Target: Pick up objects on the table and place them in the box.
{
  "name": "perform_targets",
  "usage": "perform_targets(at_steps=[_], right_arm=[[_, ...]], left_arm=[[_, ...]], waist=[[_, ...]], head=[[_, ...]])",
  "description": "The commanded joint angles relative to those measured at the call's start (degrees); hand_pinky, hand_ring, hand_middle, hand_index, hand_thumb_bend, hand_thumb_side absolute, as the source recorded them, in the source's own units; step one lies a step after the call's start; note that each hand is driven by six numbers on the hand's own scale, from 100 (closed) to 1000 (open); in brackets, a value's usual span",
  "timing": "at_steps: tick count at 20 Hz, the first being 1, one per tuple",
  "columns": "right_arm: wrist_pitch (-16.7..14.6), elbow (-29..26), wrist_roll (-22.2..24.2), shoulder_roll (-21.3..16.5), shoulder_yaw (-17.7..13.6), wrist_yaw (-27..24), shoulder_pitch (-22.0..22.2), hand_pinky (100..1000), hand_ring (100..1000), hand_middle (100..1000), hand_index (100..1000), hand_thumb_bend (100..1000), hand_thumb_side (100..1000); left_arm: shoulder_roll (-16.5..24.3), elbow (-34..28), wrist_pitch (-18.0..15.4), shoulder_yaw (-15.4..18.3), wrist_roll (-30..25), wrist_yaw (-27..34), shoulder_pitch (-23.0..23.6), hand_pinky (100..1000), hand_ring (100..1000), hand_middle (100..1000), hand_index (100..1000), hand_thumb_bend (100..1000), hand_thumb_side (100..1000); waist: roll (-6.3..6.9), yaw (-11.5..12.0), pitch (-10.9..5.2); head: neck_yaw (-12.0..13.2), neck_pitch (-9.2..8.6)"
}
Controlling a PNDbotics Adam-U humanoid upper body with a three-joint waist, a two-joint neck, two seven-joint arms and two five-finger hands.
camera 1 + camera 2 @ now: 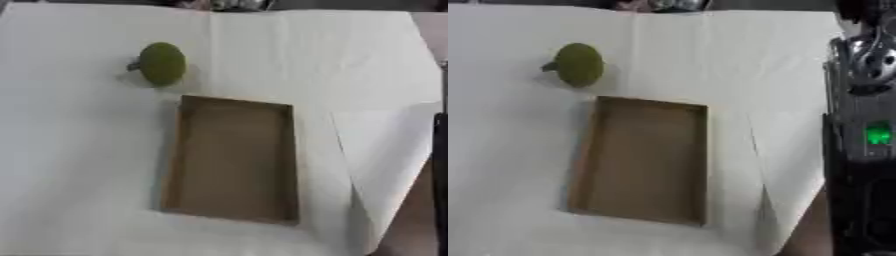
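White cloth (87,165) covers most of the table before me, creased down the middle and folded at the right side where a second sheet overlaps it.

Through my left eye, I see a shallow brown cardboard box (179,150) lying open near the middle of the cloth, its long sides running away from me. Nothing shows inside it but its bare floor. Beyond its far left corner, near but apart from it, a round green object (163,63) rests on the cloth, with a small grey stub sticking out of its left side; I cannot make out what it is beyond that. A thin dark strip runs along the right edge of this view, too little to name. Neither of my hands shows here.

Through my right eye, the same box and the same green object sit a little further left, in the same relation to each other. Down the right side stands part of my right arm (859,150), black with a silver joint near the top and a small green light on it. My right hand itself is out of sight, so I cannot say how its fingers stand, and my left hand does not show either.
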Motion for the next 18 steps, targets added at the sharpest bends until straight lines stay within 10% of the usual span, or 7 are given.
perform_targets(at_steps=[1, 10, 18], right_arm=[[-0.11, -1.21, 0.35, -0.43, 0.18, -0.44, -0.92, 829, 542, 675, 760, 100, 555], [-0.23, -1.21, 0.58, 0.05, 0.40, -0.60, -0.73, 828, 542, 675, 760, 100, 555], [-0.48, -1.21, 0.51, 0.95, 0.44, -0.86, -0.68, 828, 543, 675, 760, 100, 557]], left_arm=[[0.26, 3.71, -1.64, -1.29, -2.76, -2.80, -3.84, 878, 838, 796, 936, 100, 529], [-7.60, 12.44, -4.32, -2.15, -10.95, -10.99, -13.91, 911, 900, 837, 943, 100, 569], [-17.40, 12.67, 0.61, -0.03, -17.87, -17.92, -16.96, 951, 939, 889, 970, 100, 553]], waist=[[0.42, 0.19, -1.67], [0.40, 0.28, -2.07], [-0.01, 0.14, -2.25]], head=[[0.52, 0.42], [1.10, 0.73], [0.41, 0.09]])
